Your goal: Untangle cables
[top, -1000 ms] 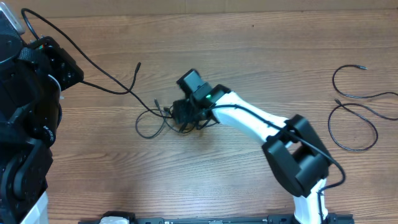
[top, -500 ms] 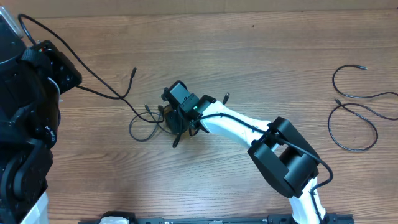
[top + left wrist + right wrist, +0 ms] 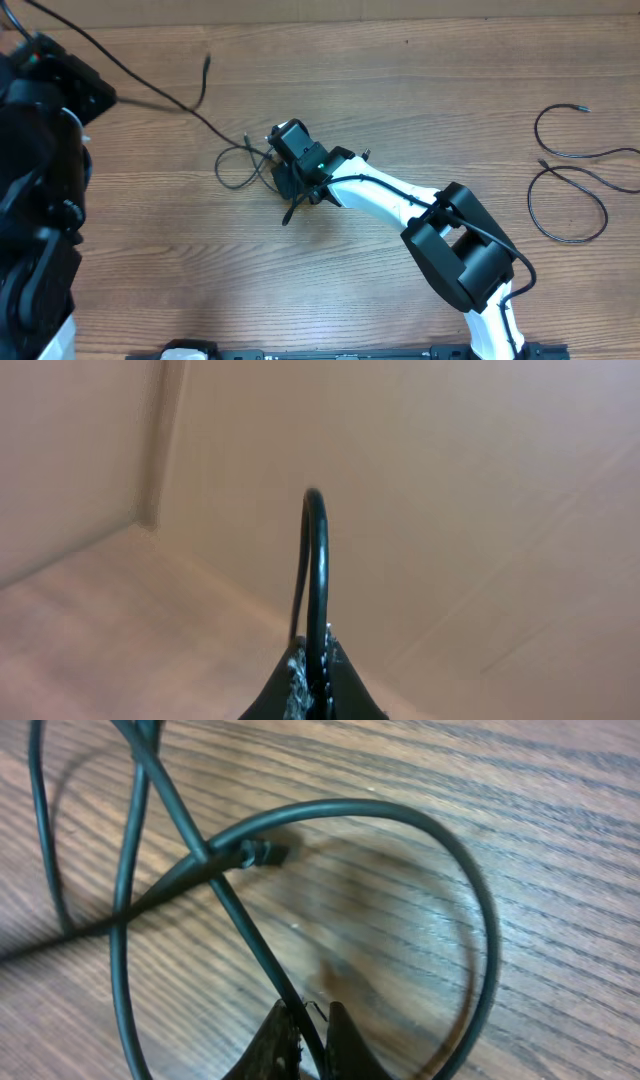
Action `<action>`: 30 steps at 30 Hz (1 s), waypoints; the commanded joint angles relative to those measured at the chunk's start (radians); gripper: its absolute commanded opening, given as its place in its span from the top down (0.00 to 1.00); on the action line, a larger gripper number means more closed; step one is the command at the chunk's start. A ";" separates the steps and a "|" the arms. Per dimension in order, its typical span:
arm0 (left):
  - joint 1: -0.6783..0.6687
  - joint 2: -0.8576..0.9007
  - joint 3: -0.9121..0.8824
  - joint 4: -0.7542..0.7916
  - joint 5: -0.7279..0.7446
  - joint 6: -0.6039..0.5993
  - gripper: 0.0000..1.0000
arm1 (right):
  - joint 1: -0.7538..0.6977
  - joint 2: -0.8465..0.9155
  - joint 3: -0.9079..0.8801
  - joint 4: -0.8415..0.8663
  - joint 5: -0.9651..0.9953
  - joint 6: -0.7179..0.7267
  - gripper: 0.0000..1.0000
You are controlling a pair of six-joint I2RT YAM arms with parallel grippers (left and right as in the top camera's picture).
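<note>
A small tangle of thin black cables (image 3: 248,165) lies on the wooden table left of centre. One strand (image 3: 165,103) runs taut from it up to my left gripper (image 3: 98,92) at the far left; a free plug end (image 3: 207,60) sticks up from it. In the left wrist view my left gripper (image 3: 318,675) is shut on that cable (image 3: 318,560), which arches above the fingertips. My right gripper (image 3: 286,182) sits at the tangle's right side. Close up, my right gripper (image 3: 315,1045) pinches one strand (image 3: 250,945) between its fingers, beside a small plug (image 3: 262,852).
Two separate loose black cables lie at the far right: one open loop (image 3: 565,150) and a closed loop (image 3: 567,205) below it. The white right arm (image 3: 400,195) stretches across the middle of the table. The black left arm (image 3: 35,200) fills the left edge.
My right gripper has closed onto a strand of the tangle. My left gripper has pulled its cable up and away to the far left, drawing the strand tighter and shifting the tangle.
</note>
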 commanded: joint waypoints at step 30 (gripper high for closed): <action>0.006 0.055 0.006 -0.142 -0.084 -0.030 0.96 | -0.067 0.007 0.024 -0.024 0.029 0.117 0.96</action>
